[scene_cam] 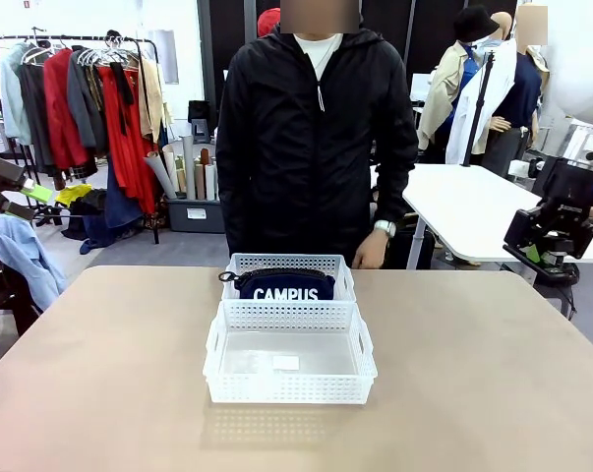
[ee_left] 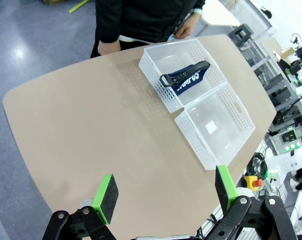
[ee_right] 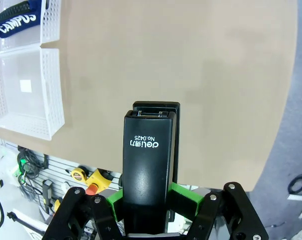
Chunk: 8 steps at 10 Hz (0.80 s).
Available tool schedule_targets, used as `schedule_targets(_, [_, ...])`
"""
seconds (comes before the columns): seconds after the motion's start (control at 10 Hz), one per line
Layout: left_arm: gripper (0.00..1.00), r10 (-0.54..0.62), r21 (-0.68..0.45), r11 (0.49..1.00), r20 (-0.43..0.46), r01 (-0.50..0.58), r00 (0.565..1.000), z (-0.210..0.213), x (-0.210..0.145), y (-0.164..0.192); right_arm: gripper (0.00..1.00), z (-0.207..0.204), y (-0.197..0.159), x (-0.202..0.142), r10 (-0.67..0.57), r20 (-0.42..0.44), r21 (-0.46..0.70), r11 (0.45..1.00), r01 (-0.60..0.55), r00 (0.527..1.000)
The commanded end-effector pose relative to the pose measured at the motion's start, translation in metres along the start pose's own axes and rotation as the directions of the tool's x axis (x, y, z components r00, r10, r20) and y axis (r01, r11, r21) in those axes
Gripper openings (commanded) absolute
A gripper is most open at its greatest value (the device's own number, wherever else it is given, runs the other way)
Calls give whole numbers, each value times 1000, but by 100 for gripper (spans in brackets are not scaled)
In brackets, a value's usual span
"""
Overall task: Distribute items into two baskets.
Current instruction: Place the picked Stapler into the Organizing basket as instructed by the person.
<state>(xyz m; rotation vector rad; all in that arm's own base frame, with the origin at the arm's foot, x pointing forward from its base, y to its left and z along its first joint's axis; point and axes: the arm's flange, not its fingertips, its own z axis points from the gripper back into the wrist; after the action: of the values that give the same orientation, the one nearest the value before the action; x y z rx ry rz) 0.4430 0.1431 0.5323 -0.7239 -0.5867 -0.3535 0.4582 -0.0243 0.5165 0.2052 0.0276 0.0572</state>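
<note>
Gripping the stapler (ee_right: 146,170), the right hand (ee_right: 146,205) (wrist view); left hand (ee_left: 166,192) agape, empty; pouch (scene_cam: 287,286) in far basket (scene_cam: 245,264).

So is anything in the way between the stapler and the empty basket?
Nothing visible is. The right gripper holds the black stapler up over bare table. The empty basket sits off to the side with an open top; the pouch lies in the other basket.

Navy-blue soft zip pouch (scene_cam: 281,286): white "CAMPUS" lettering, black zip edge. Small black stapler (ee_right: 146,172): white print on top. Two white perforated plastic baskets, far one (scene_cam: 341,278) and near one (scene_cam: 359,346): mesh-pattern walls. Beige tabletop (scene_cam: 99,374), plain. Black gripper fingers with green pads (ee_left: 106,197). Person's black jacket (scene_cam: 306,138).
</note>
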Motion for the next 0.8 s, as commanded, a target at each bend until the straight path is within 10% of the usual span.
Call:
schedule_targets(0.0, [100, 10, -9, 1000, 9, -10, 1000, 0, 1, -1, 11, 1, 2, 1, -20, 12, -4, 1000, 20, 1000])
schedule_targets(0.7, [100, 10, -9, 1000, 9, -10, 1000, 0, 1, -1, 11, 1, 2, 1, -20, 12, -4, 1000, 20, 1000])
